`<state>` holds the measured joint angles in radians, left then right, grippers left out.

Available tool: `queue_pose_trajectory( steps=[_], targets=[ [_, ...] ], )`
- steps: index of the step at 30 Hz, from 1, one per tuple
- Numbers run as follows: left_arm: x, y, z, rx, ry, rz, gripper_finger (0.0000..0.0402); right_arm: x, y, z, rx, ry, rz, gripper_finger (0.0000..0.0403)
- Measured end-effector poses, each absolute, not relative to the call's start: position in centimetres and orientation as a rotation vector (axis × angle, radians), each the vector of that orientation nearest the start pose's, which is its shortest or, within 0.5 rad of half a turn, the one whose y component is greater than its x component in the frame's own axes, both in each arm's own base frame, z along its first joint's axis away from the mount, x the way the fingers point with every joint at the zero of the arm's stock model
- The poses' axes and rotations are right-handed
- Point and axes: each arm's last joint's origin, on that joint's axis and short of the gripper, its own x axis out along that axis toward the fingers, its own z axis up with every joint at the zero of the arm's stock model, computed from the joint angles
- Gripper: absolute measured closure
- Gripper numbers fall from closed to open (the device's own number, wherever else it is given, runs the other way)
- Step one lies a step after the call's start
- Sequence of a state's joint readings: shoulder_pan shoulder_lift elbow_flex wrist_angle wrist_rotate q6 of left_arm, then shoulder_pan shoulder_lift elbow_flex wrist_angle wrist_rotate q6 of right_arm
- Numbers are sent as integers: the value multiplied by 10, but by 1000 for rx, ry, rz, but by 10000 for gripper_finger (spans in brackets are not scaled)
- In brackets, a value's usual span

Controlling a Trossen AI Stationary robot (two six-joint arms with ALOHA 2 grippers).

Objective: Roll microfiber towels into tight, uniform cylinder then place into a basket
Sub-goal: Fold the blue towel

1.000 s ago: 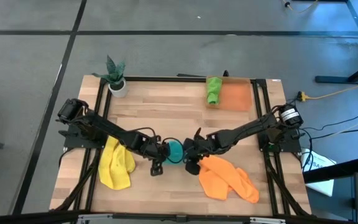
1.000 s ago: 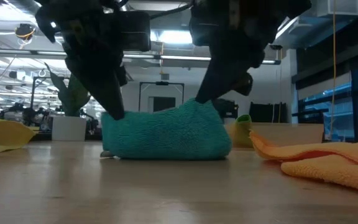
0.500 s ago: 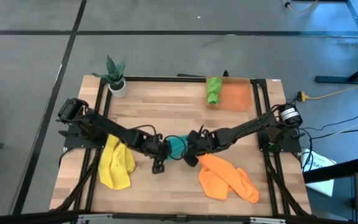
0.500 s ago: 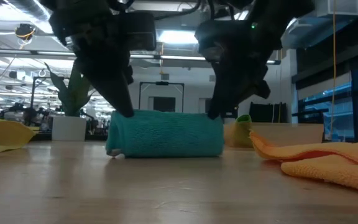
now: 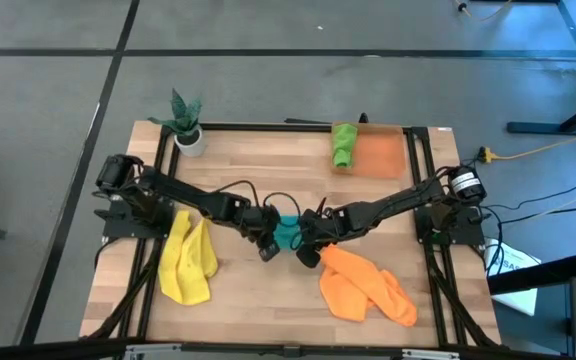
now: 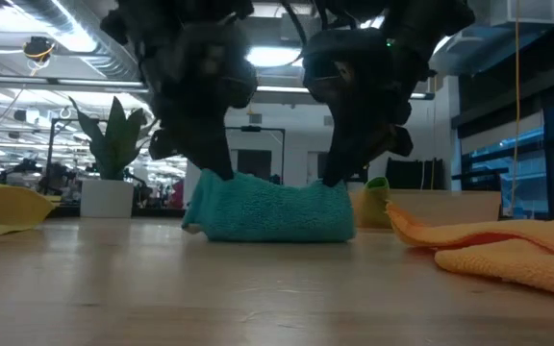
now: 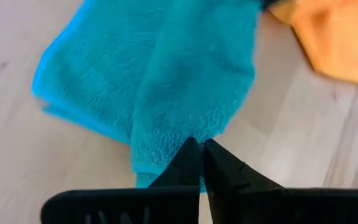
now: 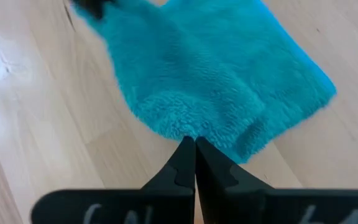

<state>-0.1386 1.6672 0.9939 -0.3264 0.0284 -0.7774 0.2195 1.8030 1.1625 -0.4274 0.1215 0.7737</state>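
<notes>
Folding the teal towel [image 5: 286,232]: left gripper [image 5: 267,248] and right gripper [image 5: 304,254], both pinched together, are holding up its opposite ends. Closed tips hold the loose fold between them.

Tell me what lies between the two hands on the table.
The teal towel lies between the left hand and the right hand, each shut and holding one end of it. The low view shows it best.

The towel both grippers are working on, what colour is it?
Teal; the soft teal microfiber towel shows best in the right wrist view.
</notes>
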Motion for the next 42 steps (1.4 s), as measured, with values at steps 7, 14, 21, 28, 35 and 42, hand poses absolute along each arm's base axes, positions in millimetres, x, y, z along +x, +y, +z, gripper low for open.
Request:
queue_pose_trajectory(
  steps=[7, 14, 21, 28, 35, 42],
  targets=[
    [325, -30, 179, -762, 977, 334, 402, 352, 73, 178, 509, 1019, -311, 400],
    [325, -20, 179, -870, 1015, 297, 402, 354, 59, 177, 642, 966, -477, 400],
    [320, -17, 176, -905, 1099, 297, 402, 356, 43, 177, 701, 949, -529, 400],
    [316, -14, 174, -858, 1117, 344, 402, 357, 36, 177, 717, 967, -506, 400],
    [316, -11, 174, -837, 1106, 373, 402, 358, 33, 177, 738, 976, -489, 380],
    [316, -11, 174, -836, 1102, 385, 399, 359, 33, 178, 741, 971, -486, 354]
  ],
)
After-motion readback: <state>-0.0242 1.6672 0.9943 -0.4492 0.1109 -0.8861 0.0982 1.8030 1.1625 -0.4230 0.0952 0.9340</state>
